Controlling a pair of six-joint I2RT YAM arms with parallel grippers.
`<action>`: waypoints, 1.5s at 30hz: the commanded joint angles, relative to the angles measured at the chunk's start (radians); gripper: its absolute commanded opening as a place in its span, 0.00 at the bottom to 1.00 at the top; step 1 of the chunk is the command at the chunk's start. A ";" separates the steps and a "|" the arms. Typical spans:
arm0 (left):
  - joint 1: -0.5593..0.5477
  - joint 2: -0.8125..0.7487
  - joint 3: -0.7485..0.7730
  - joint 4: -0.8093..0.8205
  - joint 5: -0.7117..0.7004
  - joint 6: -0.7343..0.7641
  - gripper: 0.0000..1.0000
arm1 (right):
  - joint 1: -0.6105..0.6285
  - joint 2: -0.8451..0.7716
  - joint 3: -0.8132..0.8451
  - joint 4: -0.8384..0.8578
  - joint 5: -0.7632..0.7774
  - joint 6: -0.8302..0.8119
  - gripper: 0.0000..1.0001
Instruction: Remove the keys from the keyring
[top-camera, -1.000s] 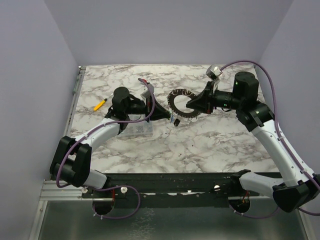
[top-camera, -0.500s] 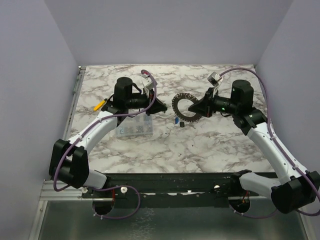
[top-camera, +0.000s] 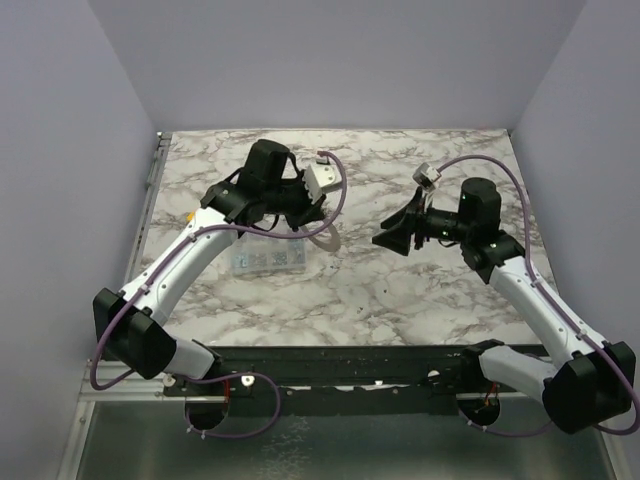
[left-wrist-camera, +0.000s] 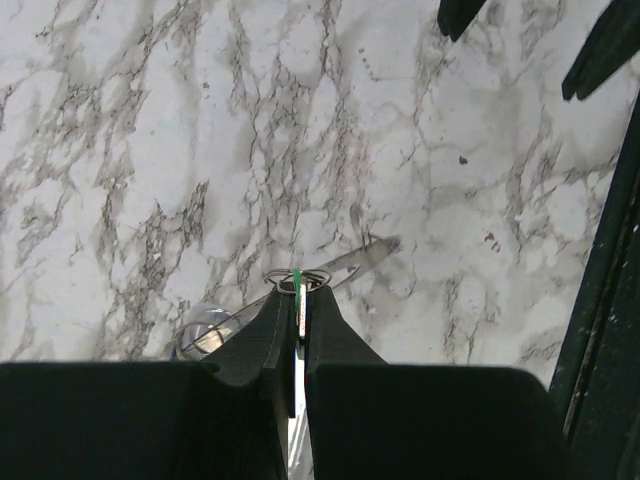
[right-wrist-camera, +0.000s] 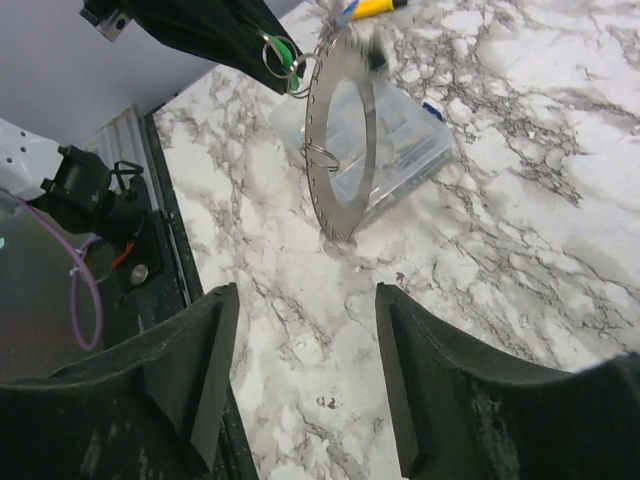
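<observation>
In the right wrist view the keyring (right-wrist-camera: 340, 150), a large flat grey ring, hangs upright with its lower edge well above the table. A green-headed key (right-wrist-camera: 286, 52) on a small wire loop joins its top, and my left gripper (right-wrist-camera: 262, 45) is shut on that key. The left wrist view shows the green key (left-wrist-camera: 297, 287) pinched between the shut jaws, with the keyring (left-wrist-camera: 352, 262) edge-on below. A dark-headed key (right-wrist-camera: 376, 60) sits at the ring's upper edge. My right gripper (right-wrist-camera: 305, 330) stands open and empty, a short way back from the ring.
A clear compartment box (right-wrist-camera: 405, 150) lies on the marble table just behind the ring, also seen as the box (top-camera: 268, 260) under the left arm. A yellow object (right-wrist-camera: 372, 7) lies beyond it. The table's black front rail (left-wrist-camera: 600, 300) runs near the left gripper.
My right gripper has opened, let go of the keyring and moved lower. The left arm has turned, and the ring now hangs upright from the green key.
</observation>
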 joint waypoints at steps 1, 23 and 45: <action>-0.065 0.022 0.105 -0.164 -0.107 0.185 0.00 | -0.013 -0.055 -0.016 -0.018 -0.040 -0.061 0.69; -0.415 -0.061 0.054 -0.227 -0.479 0.826 0.00 | -0.012 -0.147 0.058 -0.243 -0.061 -0.376 1.00; -0.493 -0.116 0.007 -0.167 -0.447 0.865 0.00 | 0.036 -0.100 0.001 -0.026 -0.200 -0.356 0.47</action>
